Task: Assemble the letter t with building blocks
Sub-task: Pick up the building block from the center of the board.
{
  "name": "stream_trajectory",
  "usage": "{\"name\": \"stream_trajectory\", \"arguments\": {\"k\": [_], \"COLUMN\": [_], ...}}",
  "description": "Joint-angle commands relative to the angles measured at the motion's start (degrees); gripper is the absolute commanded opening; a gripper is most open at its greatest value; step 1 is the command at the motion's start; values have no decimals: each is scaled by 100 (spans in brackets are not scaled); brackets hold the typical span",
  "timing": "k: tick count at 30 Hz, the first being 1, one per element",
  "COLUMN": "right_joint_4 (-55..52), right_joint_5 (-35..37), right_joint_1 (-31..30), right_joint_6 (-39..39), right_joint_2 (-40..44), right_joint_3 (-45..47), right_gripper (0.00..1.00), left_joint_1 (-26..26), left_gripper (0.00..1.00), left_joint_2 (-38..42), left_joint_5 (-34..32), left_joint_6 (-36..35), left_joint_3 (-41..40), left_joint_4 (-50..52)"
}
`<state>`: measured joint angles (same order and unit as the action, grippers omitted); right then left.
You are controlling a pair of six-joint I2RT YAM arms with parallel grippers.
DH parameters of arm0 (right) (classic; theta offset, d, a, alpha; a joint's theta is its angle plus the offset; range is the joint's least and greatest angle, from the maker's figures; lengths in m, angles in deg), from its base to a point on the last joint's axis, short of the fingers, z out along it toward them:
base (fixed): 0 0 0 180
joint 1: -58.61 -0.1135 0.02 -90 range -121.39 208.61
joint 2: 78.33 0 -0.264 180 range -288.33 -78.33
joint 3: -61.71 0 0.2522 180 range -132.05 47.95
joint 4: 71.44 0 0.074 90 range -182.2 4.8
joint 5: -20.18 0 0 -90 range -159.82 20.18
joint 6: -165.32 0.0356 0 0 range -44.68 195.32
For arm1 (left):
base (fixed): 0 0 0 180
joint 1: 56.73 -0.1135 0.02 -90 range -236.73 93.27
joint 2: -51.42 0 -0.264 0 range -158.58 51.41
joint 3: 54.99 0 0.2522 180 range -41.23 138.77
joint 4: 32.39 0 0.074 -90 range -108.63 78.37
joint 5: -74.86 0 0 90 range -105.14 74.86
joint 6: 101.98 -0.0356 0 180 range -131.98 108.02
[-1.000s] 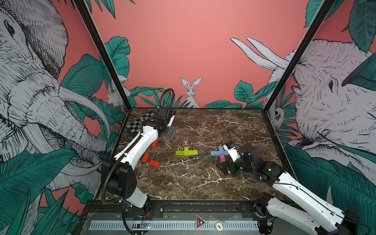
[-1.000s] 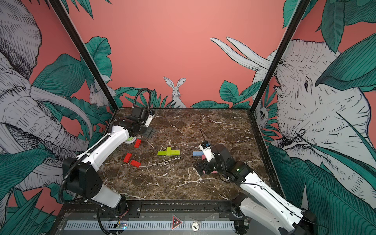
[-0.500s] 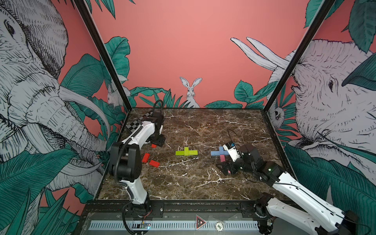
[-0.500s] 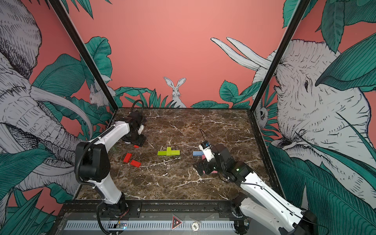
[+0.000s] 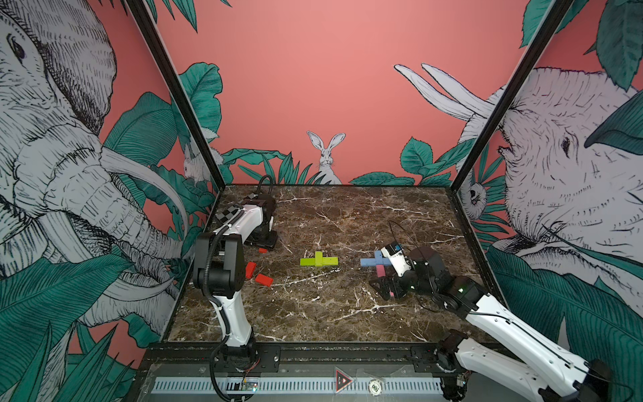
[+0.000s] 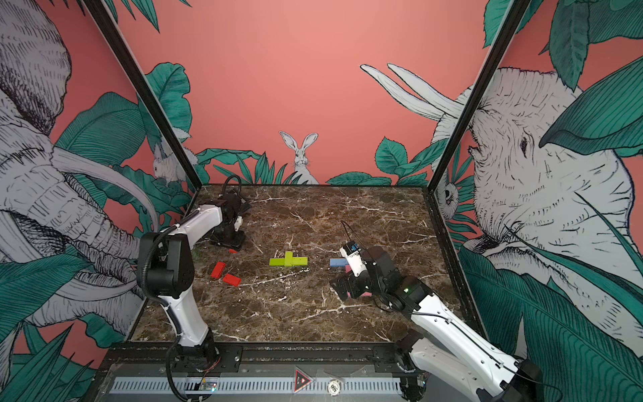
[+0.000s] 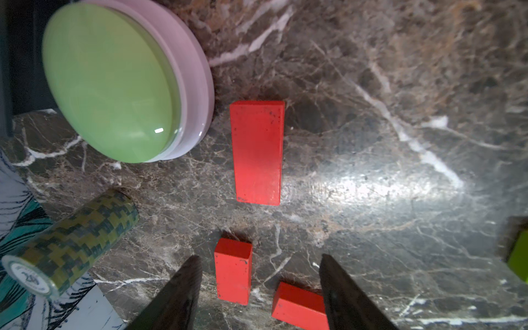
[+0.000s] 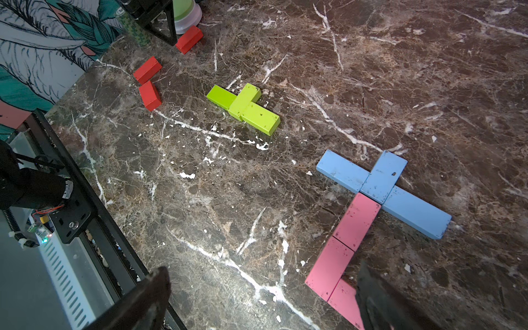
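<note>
Dark marble tabletop [image 5: 313, 313] where I see the left gripper [image 7: 260, 257] partly open and empty by three loose red blocks [image 7: 257, 151], the right gripper [image 8: 263, 268] wide open, empty, beside the blue-and-pink cross [image 8: 383, 177], green blocks [image 5: 319, 260] joined mid-table.

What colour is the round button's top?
The round white-based button's top is pale green; clearest in left wrist view.

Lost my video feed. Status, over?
Left gripper open, empty, above red blocks. Right gripper open at foot of pink-and-blue t. Green button close beside the red blocks.
</note>
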<state>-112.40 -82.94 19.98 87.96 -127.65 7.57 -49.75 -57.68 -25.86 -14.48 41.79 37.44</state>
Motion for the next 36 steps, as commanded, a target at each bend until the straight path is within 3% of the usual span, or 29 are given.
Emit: {"name": "stream_trajectory", "arguments": {"k": [1, 26, 36], "right_joint_4": [177, 171, 138], "right_joint_5": [-41, -42, -32], "right_joint_1": [5, 5, 7], "right_joint_6": [-7, -14, -10], "right_joint_2": [-54, -69, -43], "right_joint_3": [67, 101, 105], "right_gripper": [99, 98, 99], "left_joint_1": [-38, -176, -180], "left_gripper": [66, 46, 34], "left_joint_2": [-143, -753, -815], "left_joint_5": [183, 132, 53], "left_joint_6": [144, 413, 422], "left_joint_3": [187, 389, 286], "left_joint_4": [44, -167, -264]}}
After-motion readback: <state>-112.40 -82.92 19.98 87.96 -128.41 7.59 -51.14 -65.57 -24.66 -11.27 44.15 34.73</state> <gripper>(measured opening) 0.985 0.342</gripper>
